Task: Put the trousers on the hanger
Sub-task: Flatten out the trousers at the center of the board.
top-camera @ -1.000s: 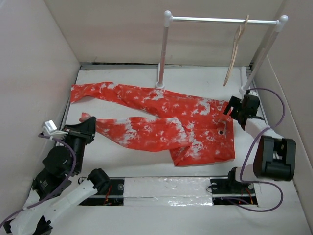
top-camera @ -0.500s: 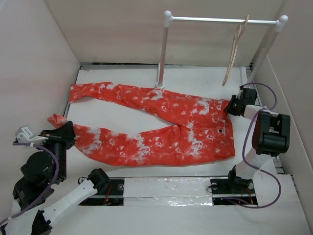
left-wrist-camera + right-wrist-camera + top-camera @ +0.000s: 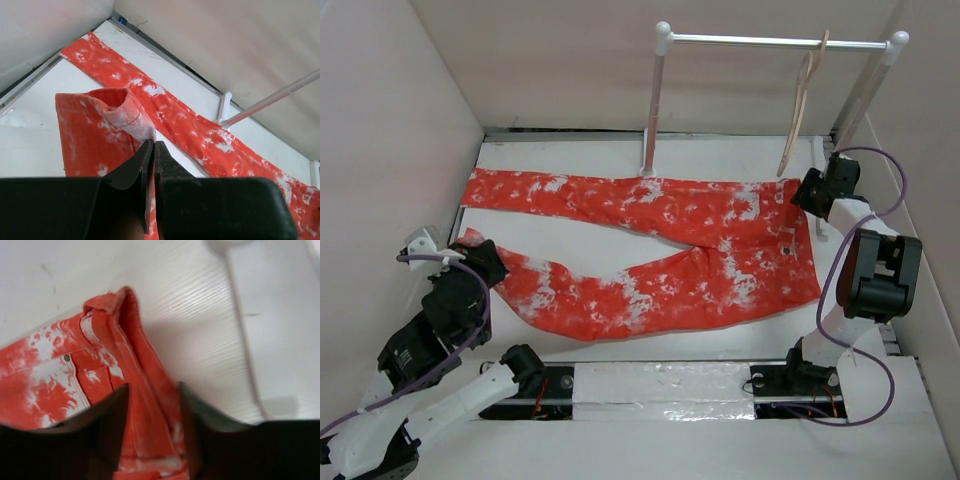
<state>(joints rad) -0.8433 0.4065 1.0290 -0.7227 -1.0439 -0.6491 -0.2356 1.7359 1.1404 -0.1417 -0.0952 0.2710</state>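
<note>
The red-orange trousers point(image 3: 700, 250) lie spread flat on the table, waist at the right and both legs running left. My left gripper point(image 3: 488, 262) is shut on the cuff of the near leg; the left wrist view shows its jaws point(image 3: 153, 143) pinching the cuff's folded edge point(image 3: 112, 107). My right gripper point(image 3: 805, 192) is opening at the far corner of the waist, and in the right wrist view the waistband point(image 3: 130, 375) fills the gap between its jaws point(image 3: 152, 405). The pale wooden hanger point(image 3: 800, 110) hangs from the rail, above and just behind the right gripper.
The white rail point(image 3: 770, 41) stands on two posts at the back right, one foot beside the far leg and one by the right gripper. White walls close in the left, back and right sides. A taped strip point(image 3: 660, 385) runs along the near edge.
The right gripper has pulled the waist toward the back right. The left gripper swung left with the cuff. The crumpled near leg and the waist are now stretched out flat.
</note>
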